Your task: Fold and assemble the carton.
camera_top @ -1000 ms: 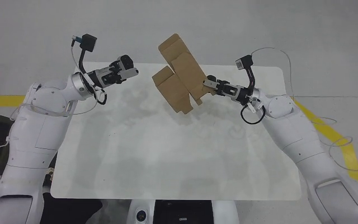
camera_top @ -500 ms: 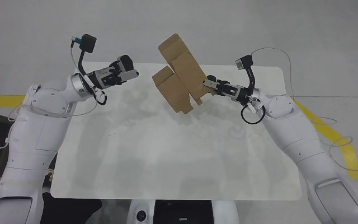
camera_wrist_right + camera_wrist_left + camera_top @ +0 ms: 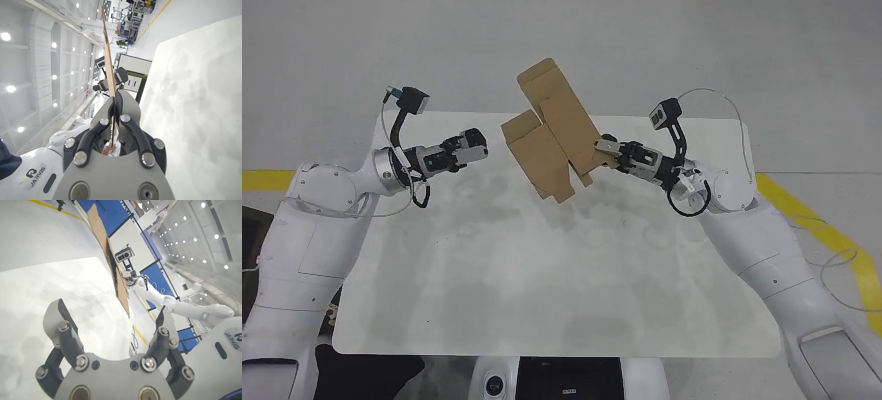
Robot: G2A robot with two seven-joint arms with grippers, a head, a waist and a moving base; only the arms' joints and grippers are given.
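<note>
A flat brown cardboard carton point(image 3: 550, 130) hangs tilted above the far middle of the white table point(image 3: 542, 270). My right gripper point(image 3: 600, 149) is shut on its right edge; the right wrist view shows the board point(image 3: 109, 62) edge-on, clamped between the fingers point(image 3: 121, 103). My left gripper point(image 3: 480, 144) sits just left of the carton, a short gap away, open with nothing between its fingers point(image 3: 63, 317). From the left wrist the carton point(image 3: 111, 266) appears edge-on ahead, with the right arm behind it.
The table's far edge point(image 3: 642, 120) runs just under the carton, with grey floor beyond. A yellow floor line point(image 3: 262, 180) shows on both sides. The near half of the table is bare.
My right gripper has carried the carton a little to the left and farther away. My left gripper has moved right and slightly nearer, closing the gap to the carton.
</note>
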